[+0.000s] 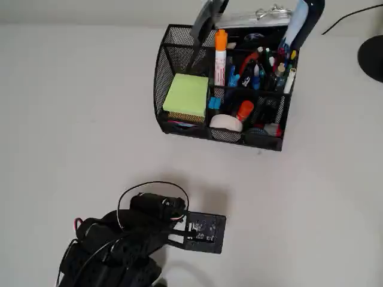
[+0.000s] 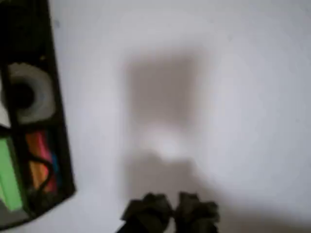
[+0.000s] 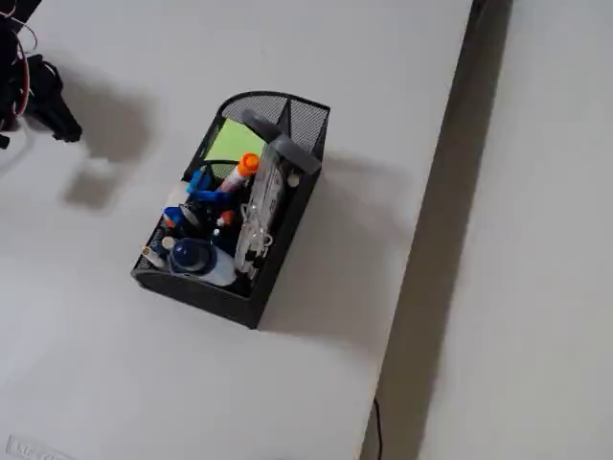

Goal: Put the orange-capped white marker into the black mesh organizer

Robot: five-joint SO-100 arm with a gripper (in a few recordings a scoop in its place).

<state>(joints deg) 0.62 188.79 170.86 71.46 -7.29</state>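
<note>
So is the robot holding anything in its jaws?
No, nothing. The gripper is shut and bare above the table; the orange-capped white marker already stands in the black mesh organizer.

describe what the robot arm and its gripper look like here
The arm is all black, built from blocky segments with a cylindrical motor housing on top. A thin black cable loops over it, and red and white wires show near the joints. A flat black rectangular plate juts out at the wrist. The gripper has two dark, knobbly fingertips.

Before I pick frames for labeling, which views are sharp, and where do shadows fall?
Wrist view: blurred throughout, gripper soft, its shadow on the table. Overhead view: sharp, marker crisp in the organizer. Fixed view: sharp, organizer shadow falls rightward.
</note>
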